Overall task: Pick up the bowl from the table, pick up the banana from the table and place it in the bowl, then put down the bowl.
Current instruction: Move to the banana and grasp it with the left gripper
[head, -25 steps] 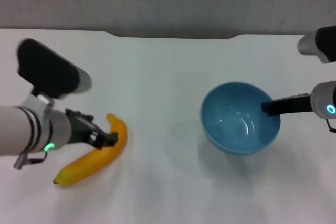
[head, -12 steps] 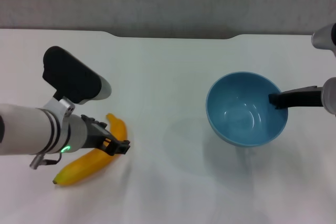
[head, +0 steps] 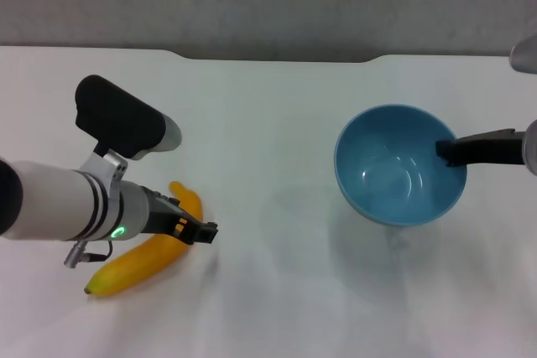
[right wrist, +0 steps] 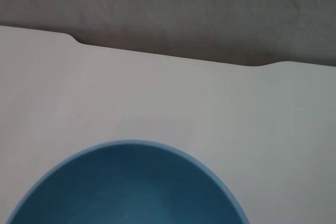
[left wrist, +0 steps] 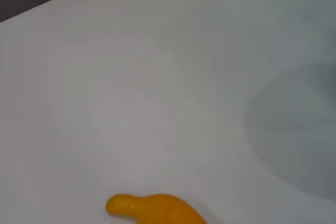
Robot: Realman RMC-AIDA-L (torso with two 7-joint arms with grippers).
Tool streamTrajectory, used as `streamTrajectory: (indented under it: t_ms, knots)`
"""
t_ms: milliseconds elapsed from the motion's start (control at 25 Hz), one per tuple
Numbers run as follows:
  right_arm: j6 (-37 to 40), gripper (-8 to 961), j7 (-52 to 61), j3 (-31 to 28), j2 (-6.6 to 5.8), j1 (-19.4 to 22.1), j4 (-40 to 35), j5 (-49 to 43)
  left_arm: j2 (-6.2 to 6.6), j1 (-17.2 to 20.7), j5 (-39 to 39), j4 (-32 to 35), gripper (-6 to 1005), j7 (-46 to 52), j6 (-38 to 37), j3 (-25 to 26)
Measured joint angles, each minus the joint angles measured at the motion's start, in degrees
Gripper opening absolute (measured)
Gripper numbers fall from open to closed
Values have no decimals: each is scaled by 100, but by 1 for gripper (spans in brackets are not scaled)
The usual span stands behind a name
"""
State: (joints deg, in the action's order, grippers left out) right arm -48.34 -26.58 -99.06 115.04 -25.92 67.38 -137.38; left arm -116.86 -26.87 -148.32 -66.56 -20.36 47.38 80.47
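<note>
1. Right pincer (head: 449,151) grips the rim of the light-blue bowl (head: 394,175), which sits raised above the white counter (head: 277,123) on its right side.
2. Left pincer (head: 195,230) is over the banana (head: 143,257); finger spread cannot be told.
3. The banana lies flat on the counter, well left of the bowl.

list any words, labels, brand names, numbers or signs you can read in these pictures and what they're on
None: no readable text appears in any view.
The light-blue glossy round bowl, the curved yellow-orange banana and the plain white flat table are all bare of print.
The left arm shows only a small green indicator light, the right arm no marking, and neither carries a legible label.
</note>
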Motion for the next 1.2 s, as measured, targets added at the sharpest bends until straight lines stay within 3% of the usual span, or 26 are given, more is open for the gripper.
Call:
streamTrajectory:
  t_ms: [1200]
  knots:
    - [-7,35,-107,22,-7,42,176,227,18,-69,-19,781,721,-286,-307,154]
